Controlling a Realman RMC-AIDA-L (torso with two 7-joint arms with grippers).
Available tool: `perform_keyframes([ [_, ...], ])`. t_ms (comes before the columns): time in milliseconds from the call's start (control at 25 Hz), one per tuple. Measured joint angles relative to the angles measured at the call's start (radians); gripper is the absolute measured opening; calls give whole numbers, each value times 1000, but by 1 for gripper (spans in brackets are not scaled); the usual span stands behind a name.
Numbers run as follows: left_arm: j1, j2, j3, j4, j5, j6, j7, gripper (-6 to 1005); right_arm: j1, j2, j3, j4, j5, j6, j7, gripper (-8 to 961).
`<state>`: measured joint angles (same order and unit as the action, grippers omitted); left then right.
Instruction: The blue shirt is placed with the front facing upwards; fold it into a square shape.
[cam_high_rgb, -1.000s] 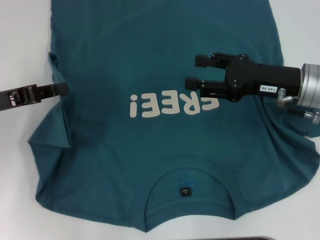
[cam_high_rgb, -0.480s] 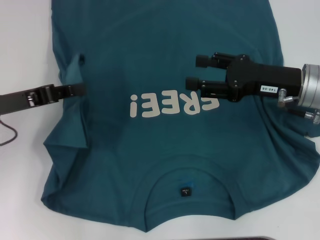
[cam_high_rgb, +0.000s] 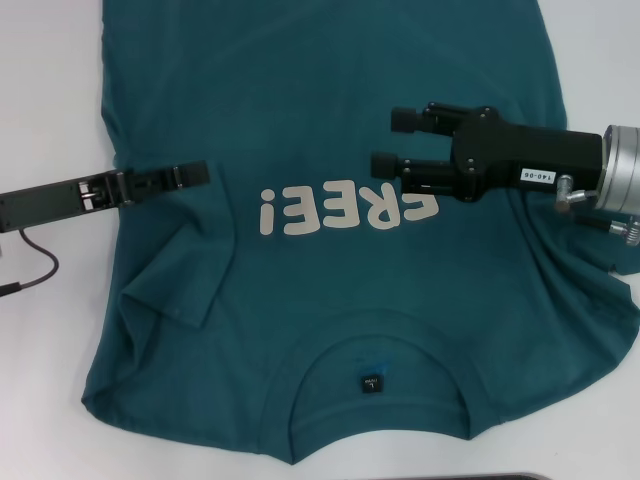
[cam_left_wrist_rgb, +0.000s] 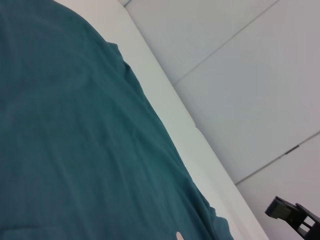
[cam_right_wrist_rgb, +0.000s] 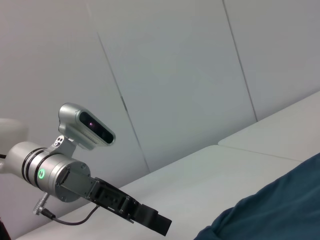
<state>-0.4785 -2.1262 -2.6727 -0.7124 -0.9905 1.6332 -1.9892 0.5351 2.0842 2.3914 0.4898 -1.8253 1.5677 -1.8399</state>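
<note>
- The blue shirt (cam_high_rgb: 330, 130) lies front-up on the white bench (cam_high_rgb: 50, 90), collar nearest the robot.
- The left claw (cam_high_rgb: 190, 174) is letting go of the shirt's left sleeve edge — drawn in over the chest.
- The right claw (cam_high_rgb: 395, 142) hovers released above the white letters (cam_high_rgb: 345, 212) — fingers (cam_high_rgb: 405, 120) apart.

White block letters (cam_high_rgb: 350, 211) across the chest of the dark teal-blue cotton T-shirt (cam_high_rgb: 300, 110) appear upside down in the head view and read "FREE!". Above those letters, a small white label (cam_high_rgb: 536, 176) on the right gripper's black body reads "140-06", also inverted. The small black neck tag (cam_high_rgb: 371, 383) inside the collar, below the letters, carries print too small to read.
</note>
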Motion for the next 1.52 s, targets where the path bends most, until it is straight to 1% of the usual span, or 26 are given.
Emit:
perform_keyframes([
  [200,13,7,0,-3,0,-33,3,467,-1,-1,0,2,0,-4,4,825],
  [280,26,15,1,-4,3,-58,4,519,-1,-2,0,3,0,-7,5,825],
  [440,44,27,6,-7,6,-62,5,622,-1,-3,0,4,0,-10,8,825],
  [520,55,36,9,-7,8,-63,8,674,-1,-3,0,4,0,-10,8,825],
  [720,82,50,10,-8,9,-48,14,767,-1,-3,0,4,0,-11,11,825],
  [840,96,55,16,-10,10,-23,14,767,-1,-4,0,4,0,-11,12,825],
  [960,112,61,43,-10,11,4,15,767,-3,-5,0,4,0,-11,13,825],
  [1080,127,62,76,-10,12,19,16,766,-6,-6,0,4,0,-11,13,825],
  [1200,138,58,90,-11,16,19,20,766,-8,-6,0,4,0,-11,13,825],
  [1520,150,58,85,-12,60,9,29,766,-9,-8,0,3,-2,-5,13,825],
])
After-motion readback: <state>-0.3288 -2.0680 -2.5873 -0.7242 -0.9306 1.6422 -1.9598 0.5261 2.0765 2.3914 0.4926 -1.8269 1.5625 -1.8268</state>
